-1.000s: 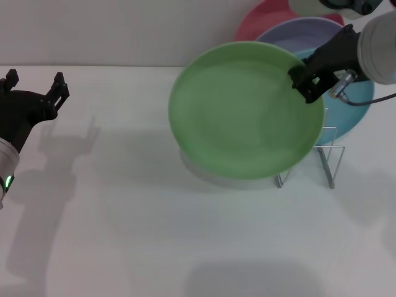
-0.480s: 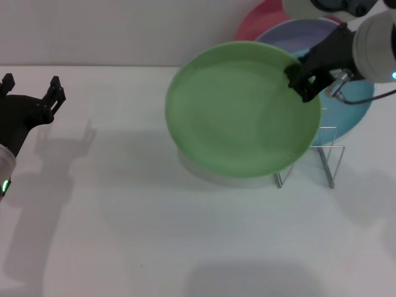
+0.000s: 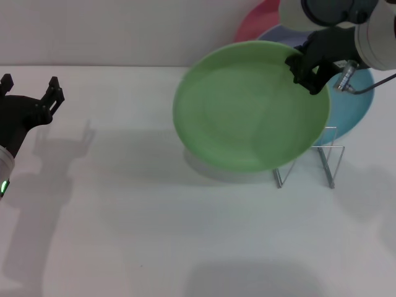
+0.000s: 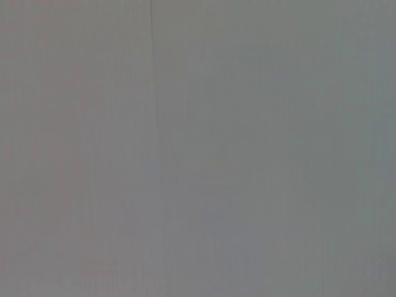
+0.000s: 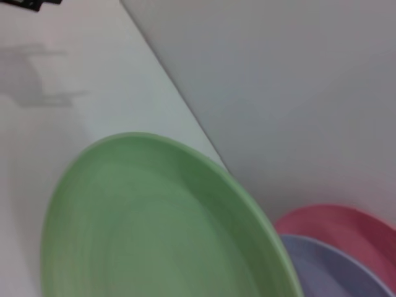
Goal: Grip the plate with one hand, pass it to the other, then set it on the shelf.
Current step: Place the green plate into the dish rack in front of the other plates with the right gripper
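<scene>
The green plate hides most of the shelf.

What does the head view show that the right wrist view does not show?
Only the head view shows the wire shelf, the sky-blue plate, the right gripper shut on the green plate's rim, and the left gripper open, far to the left. The right wrist view adds nothing new. Both show the green plate, the lavender plate and the pink plate.

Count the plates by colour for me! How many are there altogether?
Green plate, held at its rim by the right gripper: 1
Pink plate: 1
Lavender plate: 1
Sky-blue plate: 1
Total: 4 plates
</scene>
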{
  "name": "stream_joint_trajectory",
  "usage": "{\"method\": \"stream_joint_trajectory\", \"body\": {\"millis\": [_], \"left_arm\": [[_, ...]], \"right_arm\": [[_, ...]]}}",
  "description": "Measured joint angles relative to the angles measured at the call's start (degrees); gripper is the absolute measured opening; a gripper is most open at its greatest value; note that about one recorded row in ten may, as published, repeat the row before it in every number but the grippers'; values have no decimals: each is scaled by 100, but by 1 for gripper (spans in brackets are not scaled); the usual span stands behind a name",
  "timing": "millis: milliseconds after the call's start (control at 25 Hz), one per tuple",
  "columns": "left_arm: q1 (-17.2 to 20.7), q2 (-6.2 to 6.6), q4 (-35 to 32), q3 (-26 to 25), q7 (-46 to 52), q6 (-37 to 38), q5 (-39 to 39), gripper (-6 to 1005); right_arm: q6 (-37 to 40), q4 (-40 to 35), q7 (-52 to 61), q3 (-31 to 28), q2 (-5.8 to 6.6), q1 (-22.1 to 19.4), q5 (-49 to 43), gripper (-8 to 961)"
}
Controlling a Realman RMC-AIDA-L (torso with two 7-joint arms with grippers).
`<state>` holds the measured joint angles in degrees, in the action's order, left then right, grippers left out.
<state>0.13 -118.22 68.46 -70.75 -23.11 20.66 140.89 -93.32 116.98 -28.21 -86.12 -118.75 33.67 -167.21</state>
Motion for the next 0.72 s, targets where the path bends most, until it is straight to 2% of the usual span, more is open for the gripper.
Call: {"method": "stream_joint_trajectory", "body": {"millis": [720], "left_arm": [[-44,-17,-15,182,0,73,-19,822]], "right_arm": [[238,-22,-870,-16,27,6,-16,56]]}}
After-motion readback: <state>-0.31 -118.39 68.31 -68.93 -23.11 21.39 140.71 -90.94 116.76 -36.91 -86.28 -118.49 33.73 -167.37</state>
